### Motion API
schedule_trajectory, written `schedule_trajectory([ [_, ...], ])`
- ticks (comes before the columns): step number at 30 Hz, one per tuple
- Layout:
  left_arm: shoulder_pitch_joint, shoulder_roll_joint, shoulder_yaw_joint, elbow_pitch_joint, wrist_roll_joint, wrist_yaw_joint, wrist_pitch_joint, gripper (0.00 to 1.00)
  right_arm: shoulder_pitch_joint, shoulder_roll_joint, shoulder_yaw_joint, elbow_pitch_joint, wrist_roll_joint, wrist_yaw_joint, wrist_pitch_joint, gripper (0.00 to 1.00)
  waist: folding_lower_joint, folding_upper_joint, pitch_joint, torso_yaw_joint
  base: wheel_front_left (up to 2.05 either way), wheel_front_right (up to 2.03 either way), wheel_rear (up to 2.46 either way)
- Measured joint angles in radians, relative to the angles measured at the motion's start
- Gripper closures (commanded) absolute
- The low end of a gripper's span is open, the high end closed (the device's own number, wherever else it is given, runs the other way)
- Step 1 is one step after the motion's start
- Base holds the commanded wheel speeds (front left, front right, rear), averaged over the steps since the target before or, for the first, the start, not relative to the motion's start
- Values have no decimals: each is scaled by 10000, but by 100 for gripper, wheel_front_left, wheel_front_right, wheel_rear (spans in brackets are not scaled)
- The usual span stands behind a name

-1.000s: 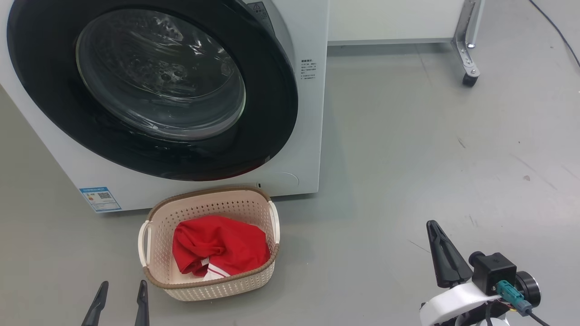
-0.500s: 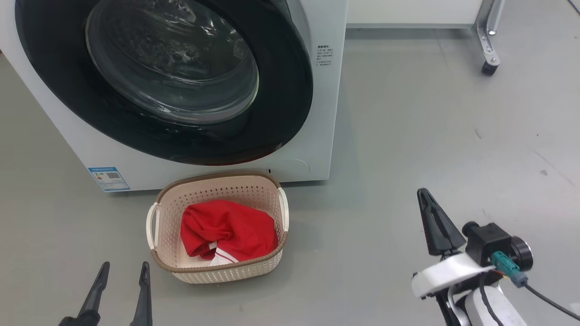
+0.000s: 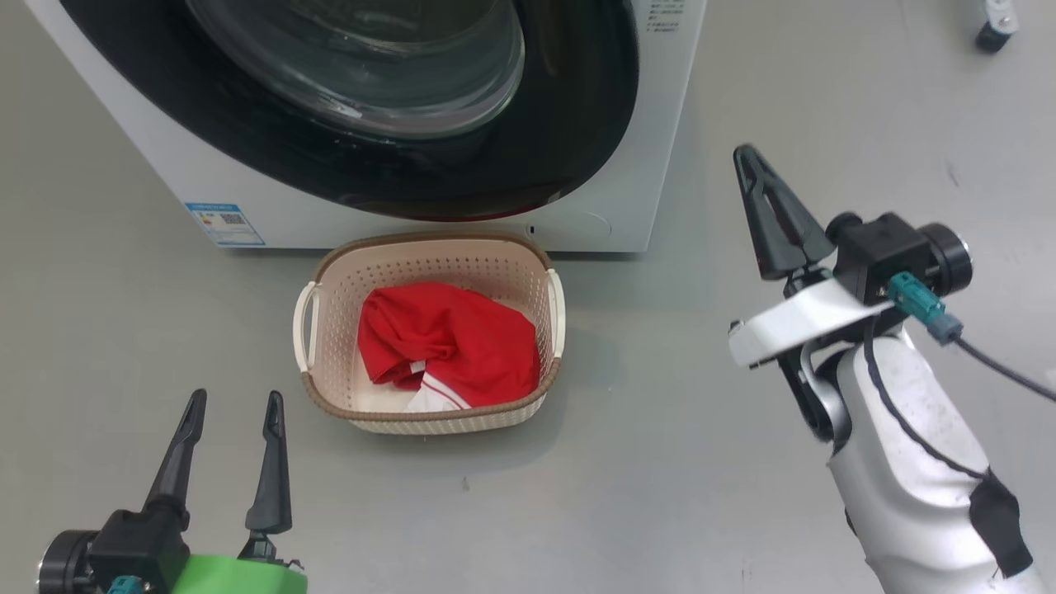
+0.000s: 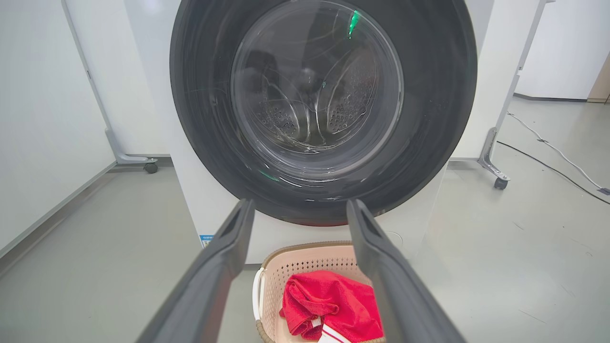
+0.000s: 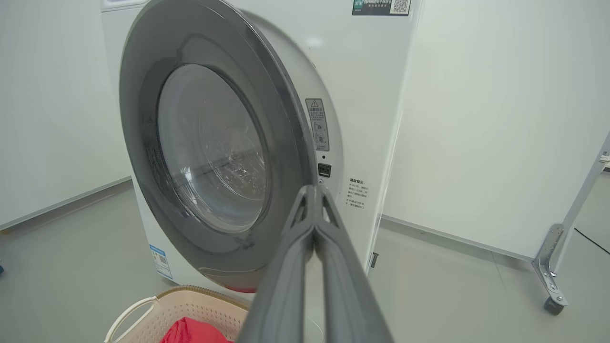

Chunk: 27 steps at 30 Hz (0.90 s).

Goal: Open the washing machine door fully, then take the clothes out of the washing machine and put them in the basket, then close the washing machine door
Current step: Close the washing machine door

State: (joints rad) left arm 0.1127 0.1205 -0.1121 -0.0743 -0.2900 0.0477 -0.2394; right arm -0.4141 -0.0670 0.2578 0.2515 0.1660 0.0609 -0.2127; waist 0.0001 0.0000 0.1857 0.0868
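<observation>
Round door (image 5: 209, 152), glossy black rim, bulging glass bowl, sits against the white front-loading washing machine (image 5: 367, 62); right edge seems slightly proud, latching uncertain. Red white-striped garment (image 3: 462, 346) lies in the cream perforated basket (image 3: 429, 246), near the machine's foot. Door judged rigid, weighty, slick: press the right rim, not glass. Left end effector (image 3: 235, 400) spread, empty; right end effector (image 3: 747, 157) pinched together, empty.

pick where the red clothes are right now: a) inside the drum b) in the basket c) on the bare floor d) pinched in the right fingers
B: the clothes lie bunched inside the basket, which stands on the floor in front of the washing machine.
</observation>
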Motion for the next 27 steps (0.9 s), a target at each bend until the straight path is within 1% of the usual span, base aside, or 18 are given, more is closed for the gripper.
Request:
schedule_trajectory([
  [4,-413,-138,-151,0,-2,-23,-8,0,-1041,-104,-36,314,-113,88,182,100,0,0,476,360,0,0,0],
  [11,-1123,-349,-299,31,-17,-222,-88,0,-2648,-364,-205,924,-314,102,541,100,0,0,1269,1095,0,0,0],
  [16,-1587,-401,-451,104,-44,-364,-96,0,-3744,-479,-159,1375,-453,205,713,100,1,0,1893,1576,0,0,0],
  [18,-1801,-422,-491,230,-48,-445,-98,0,-4062,-589,-159,1588,-483,211,711,100,1,0,2131,1762,0,0,0],
  [22,-2133,-512,-552,472,-48,-458,-100,0,-4458,-800,-209,2109,-529,263,681,100,1,0,2505,2173,0,0,0],
  [27,-2259,-591,-556,713,-79,-531,-127,0,-4916,-869,-226,2661,-529,337,566,100,1,0,2848,2624,0,0,0],
])
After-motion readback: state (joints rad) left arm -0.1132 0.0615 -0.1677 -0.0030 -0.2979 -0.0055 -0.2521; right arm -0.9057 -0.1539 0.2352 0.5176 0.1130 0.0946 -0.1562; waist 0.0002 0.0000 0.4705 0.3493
